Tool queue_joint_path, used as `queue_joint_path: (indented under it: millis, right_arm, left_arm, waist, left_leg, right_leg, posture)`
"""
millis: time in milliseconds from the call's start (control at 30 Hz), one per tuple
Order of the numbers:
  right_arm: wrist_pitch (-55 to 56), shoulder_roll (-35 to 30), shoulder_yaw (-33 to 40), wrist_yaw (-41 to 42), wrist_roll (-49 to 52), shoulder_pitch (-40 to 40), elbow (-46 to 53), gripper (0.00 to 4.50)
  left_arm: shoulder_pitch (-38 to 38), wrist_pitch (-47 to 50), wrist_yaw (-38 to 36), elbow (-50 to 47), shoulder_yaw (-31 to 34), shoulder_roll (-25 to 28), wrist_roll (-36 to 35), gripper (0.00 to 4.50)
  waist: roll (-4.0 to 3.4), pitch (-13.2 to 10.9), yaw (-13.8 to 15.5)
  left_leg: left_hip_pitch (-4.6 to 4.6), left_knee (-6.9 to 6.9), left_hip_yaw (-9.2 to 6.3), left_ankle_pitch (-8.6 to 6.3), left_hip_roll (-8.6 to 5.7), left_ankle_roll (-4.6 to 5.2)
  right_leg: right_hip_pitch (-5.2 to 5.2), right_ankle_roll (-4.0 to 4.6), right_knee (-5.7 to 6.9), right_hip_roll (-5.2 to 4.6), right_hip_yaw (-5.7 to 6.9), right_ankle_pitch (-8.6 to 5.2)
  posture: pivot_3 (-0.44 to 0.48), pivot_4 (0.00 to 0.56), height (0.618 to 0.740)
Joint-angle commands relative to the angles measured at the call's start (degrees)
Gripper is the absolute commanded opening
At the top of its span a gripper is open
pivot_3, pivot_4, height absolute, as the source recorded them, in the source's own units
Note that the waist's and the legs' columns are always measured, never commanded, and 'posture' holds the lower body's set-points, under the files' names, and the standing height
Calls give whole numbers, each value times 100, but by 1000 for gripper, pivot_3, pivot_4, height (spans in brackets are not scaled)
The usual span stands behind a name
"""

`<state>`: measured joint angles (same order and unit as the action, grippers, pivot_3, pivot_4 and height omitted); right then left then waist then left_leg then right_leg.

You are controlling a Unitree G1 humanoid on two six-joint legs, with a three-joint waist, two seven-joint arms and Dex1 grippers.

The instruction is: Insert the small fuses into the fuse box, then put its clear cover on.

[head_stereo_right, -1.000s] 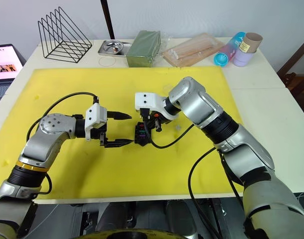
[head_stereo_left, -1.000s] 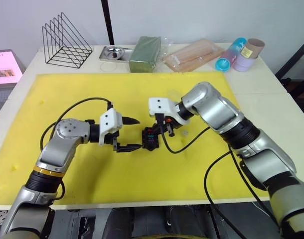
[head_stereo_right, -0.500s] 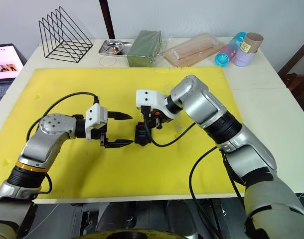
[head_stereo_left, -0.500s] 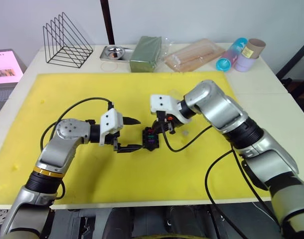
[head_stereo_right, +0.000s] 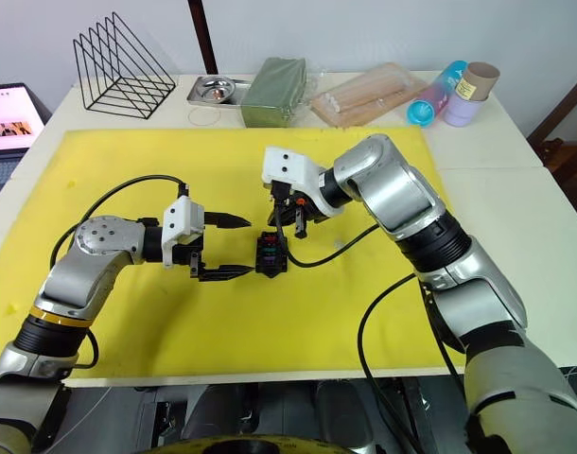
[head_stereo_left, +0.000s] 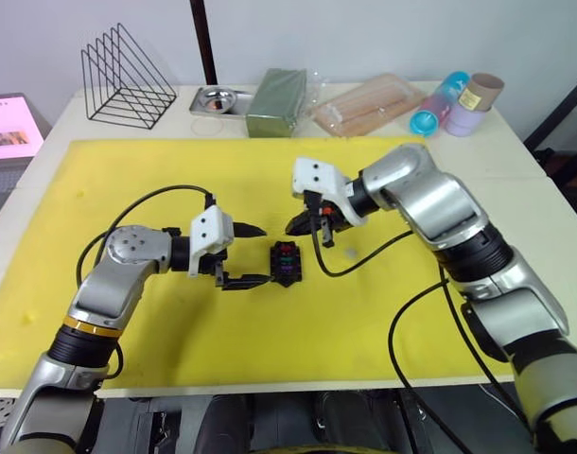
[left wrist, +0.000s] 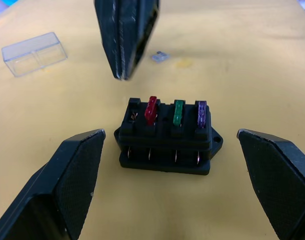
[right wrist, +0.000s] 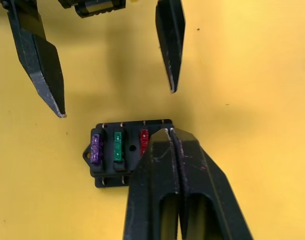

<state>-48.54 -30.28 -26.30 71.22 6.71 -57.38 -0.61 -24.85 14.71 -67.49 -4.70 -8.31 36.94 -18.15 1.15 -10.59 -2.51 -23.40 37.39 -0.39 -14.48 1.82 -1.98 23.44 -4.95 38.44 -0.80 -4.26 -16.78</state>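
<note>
The black fuse box sits on the yellow mat, holding a red fuse, a green fuse and a purple fuse; the slot beside the red one is empty. A pale grey fuse lies loose on the mat just beyond the box, toward my right. The clear cover lies further back on the mat. My left gripper is open, its two fingers flanking the box's left side without touching it. My right gripper is shut with nothing visible in it, hovering just behind and above the box.
Along the table's back edge stand a black wire rack, a small metal tray, a dark green block, a clear bag of sticks and several tubes. A screen sits at the far left. Black cables trail from both wrists.
My right gripper has lifted off the fuse box and drawn back and to the right, still shut. The left gripper and the box have stayed put.
</note>
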Motion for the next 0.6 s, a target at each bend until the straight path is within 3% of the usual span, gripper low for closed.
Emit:
queue_joint_path:
  millis: [33,600]
  right_arm:
    - [-65,64,265,-189,206,82,283,20]
    - [-70,103,304,-673,538,659,296,20]
  left_arm:
    - [-71,-7,-21,-125,93,39,-74,4500]
    - [-90,-38,-59,-88,100,51,-50,4500]
  waist:
    - [0,0,0]
    - [0,0,-1]
  left_leg:
    - [0,0,1,0,0,0]
    - [0,0,0,0,-1,0]
  right_leg:
    - [0,0,0,0,0,0]
    - [0,0,0,2,0,0]
  posture:
    - [0,150,740]
    - [0,150,740]
